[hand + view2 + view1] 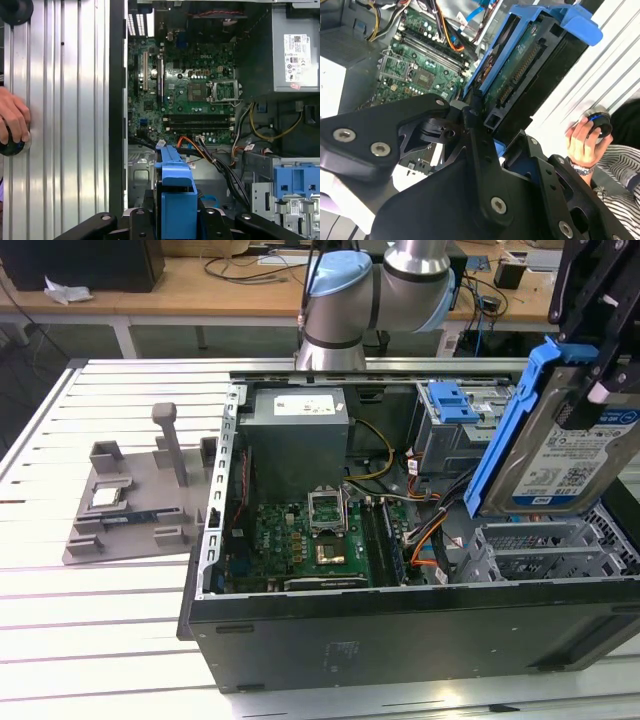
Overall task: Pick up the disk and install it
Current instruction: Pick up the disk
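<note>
The disk (575, 455), a silver hard drive with a white and blue label in a blue plastic bracket (510, 430), hangs tilted above the open computer case (400, 630) at the exterior view's right. My black gripper (585, 350) is shut on its upper end. In the second wrist view the disk (520, 75) shows its green circuit-board underside between my fingers (475, 130). In the first wrist view the disk's blue bracket edge (175, 190) stands over the case interior, held by the gripper (175, 225).
Inside the case lie the motherboard (300, 535), the power supply (298, 440) and a metal drive cage with a blue latch (450, 400). A grey fixture (130, 500) with a small square chip (107, 496) sits beside the case. A person's hand (582, 137) rests on a knob.
</note>
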Controlling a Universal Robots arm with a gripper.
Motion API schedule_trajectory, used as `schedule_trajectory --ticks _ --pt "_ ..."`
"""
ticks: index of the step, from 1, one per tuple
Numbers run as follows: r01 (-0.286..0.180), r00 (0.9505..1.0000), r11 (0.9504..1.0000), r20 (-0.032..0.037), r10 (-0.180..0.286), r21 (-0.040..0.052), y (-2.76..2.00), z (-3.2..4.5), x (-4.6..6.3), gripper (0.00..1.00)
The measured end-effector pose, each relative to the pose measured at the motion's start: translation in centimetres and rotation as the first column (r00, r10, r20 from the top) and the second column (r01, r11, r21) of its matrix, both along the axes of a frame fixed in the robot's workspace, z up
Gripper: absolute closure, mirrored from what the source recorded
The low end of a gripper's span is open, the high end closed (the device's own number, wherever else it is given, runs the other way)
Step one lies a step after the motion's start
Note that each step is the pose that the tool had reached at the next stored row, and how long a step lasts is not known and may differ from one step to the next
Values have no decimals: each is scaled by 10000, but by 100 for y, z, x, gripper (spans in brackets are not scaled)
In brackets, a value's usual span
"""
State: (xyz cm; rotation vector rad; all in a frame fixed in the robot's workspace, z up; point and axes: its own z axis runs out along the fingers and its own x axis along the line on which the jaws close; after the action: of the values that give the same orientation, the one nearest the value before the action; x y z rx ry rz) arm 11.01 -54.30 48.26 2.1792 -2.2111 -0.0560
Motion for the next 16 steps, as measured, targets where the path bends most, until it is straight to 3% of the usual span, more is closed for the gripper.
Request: schedule_trajectory --ticks 12,16 --pt "-109 9999 9999 -49 109 -65 52 -219 287 63" --pt "-107 9999 9999 -52 107 -69 53 -235 305 63"
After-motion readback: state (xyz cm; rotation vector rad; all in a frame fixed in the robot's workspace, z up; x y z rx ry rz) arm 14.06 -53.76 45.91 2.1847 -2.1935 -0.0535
